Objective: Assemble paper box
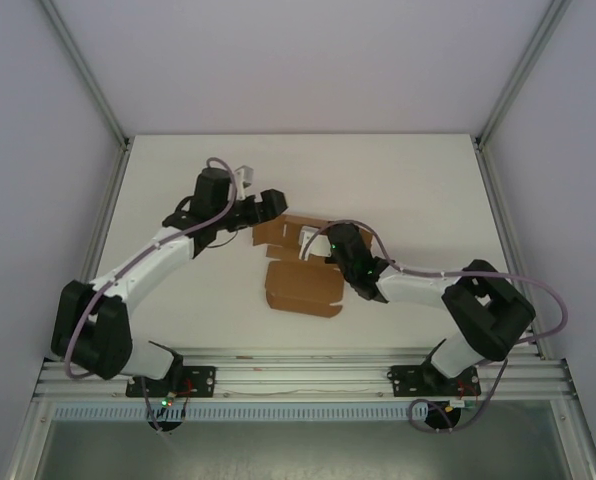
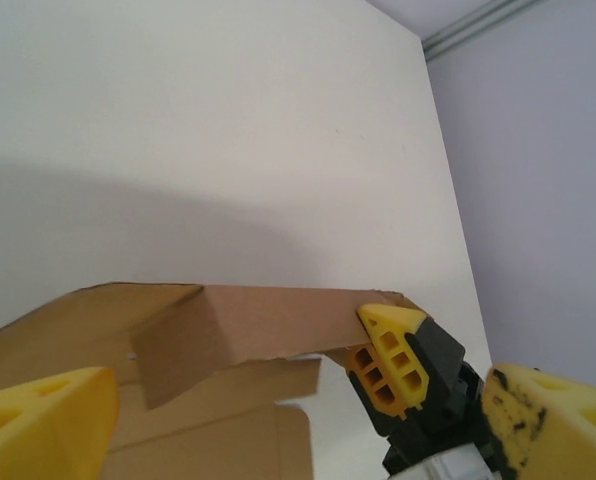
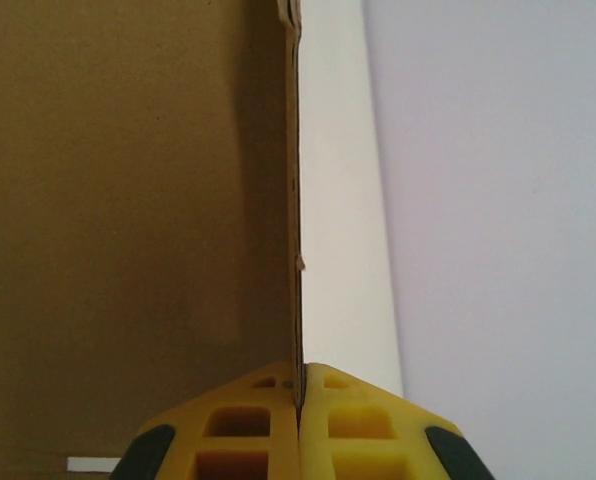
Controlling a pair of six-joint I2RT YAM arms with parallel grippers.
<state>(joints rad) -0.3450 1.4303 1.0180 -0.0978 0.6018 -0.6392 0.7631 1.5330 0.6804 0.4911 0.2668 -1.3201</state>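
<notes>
Left gripper jaws wide apart; paper box flap raised ahead, right gripper at its right end; table beyond.

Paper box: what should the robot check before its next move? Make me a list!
1. Right gripper shut on the paper box's raised flap: ok.
2. Left gripper open: ok.
3. Cardboard lies ahead, between the left gripper's fingers: ok.
4. Left fingers touching cardboard: cannot tell.
5. Box fully folded: not ok, part lies flat on the table.
</notes>
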